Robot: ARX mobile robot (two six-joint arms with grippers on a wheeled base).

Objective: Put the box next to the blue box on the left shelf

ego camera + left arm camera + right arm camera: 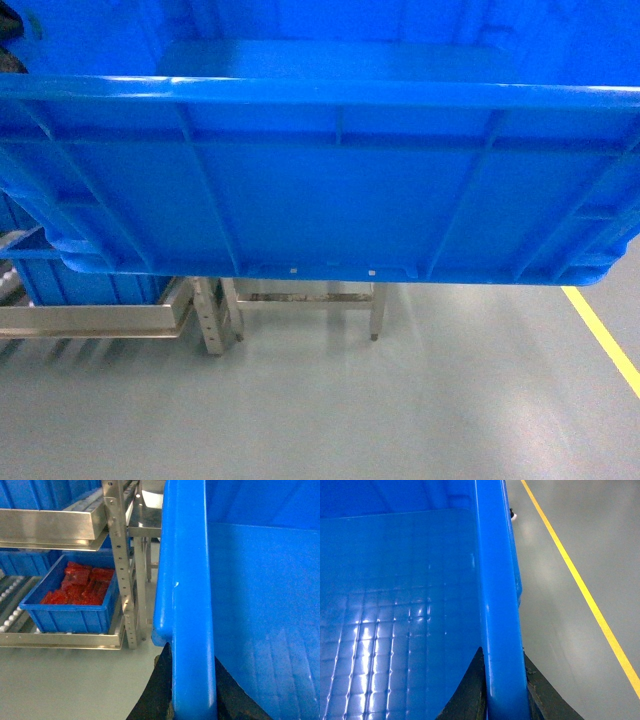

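Left shelf: grey metal-framed rack with perforated uprights, at the left of the left wrist view; its lower deck has tracks of small white rollers; in the head view its frame shows low at the left
Smaller bin: blue plastic tub sitting on that lower roller deck, filled with red packets; more blue containers stand on the level above
Steel stand: bare metal legs and crossbar just right of the rack, on the floor beyond the carried crate
Left gripper: dark fingers straddle the left rim, one outside the wall and one inside; closed narrowly on the plastic
The box: large bright blue rectangular plastic crate with vertical ribs and a thick rim, held off the floor between both arms; it fills most of the head view and blocks the sight of the shelf decks; two small pale dots at its bottom edge; its inside is bare with a gridded floor
Right gripper: dark fingers clamp the right rim the same way, one each side of the wall
Floor: grey-green smooth surface; yellow painted line running along the right side, well apart from the rack
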